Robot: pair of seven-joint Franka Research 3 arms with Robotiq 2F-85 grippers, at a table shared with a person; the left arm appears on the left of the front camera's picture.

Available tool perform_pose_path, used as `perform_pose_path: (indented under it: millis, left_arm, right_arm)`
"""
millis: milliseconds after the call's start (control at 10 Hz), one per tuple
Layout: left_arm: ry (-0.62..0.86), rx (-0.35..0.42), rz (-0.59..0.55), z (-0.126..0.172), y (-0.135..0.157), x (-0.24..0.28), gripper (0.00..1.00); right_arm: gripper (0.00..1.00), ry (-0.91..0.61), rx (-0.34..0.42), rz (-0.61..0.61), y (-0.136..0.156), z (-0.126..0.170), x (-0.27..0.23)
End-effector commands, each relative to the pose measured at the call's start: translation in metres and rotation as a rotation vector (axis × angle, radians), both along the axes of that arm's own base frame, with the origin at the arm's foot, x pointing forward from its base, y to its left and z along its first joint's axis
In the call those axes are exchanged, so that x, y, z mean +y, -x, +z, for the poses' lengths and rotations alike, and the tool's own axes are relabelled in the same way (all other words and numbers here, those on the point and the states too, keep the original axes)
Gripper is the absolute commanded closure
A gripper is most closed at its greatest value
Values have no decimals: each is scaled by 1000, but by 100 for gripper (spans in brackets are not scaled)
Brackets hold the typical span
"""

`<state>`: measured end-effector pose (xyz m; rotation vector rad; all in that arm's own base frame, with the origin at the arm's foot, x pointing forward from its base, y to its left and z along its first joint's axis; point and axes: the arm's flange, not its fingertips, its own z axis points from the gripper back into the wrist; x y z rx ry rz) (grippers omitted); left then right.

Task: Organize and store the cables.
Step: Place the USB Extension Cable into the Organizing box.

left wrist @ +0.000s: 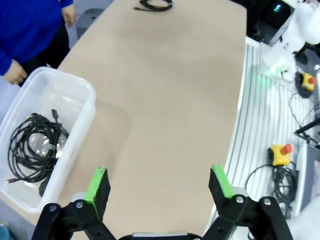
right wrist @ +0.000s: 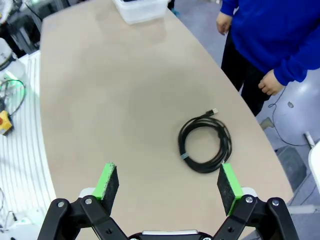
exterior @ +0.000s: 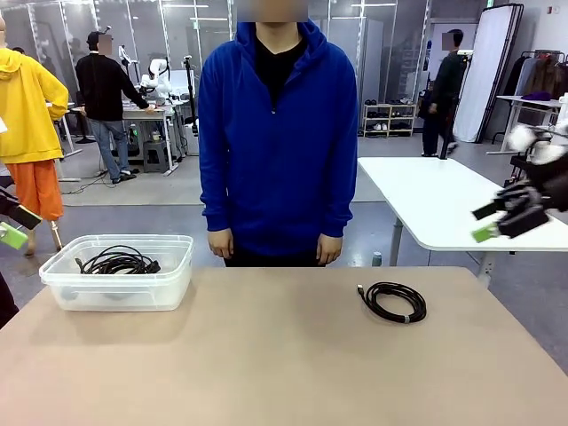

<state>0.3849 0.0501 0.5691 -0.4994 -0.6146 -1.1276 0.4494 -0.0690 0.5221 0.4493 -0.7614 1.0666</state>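
Both jaws open, one coiled cable (exterior: 393, 302) on table (exterior: 266, 355)

- No text, label, brand, number or sign could be read in any view.
- The clear bin (exterior: 118, 286) carried no legible marking.
- The coiled cable (exterior: 393, 302) on the table (exterior: 284, 373) had a small pale band, too small to read.
- A green sign high on the far wall (exterior: 489, 3) was too small to make out.
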Motion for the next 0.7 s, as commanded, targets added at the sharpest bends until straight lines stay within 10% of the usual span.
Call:
perform_pose_path:
  millis: [0,600]
  left_arm:
    - [32,-59,6,-1,5,0,0]
    - [8,-16,3,3,5,1,0]
  right_arm:
    - [0,87,32,-40,-36,-14,21]
    - [0,85,29,-13,-45,-37,39]
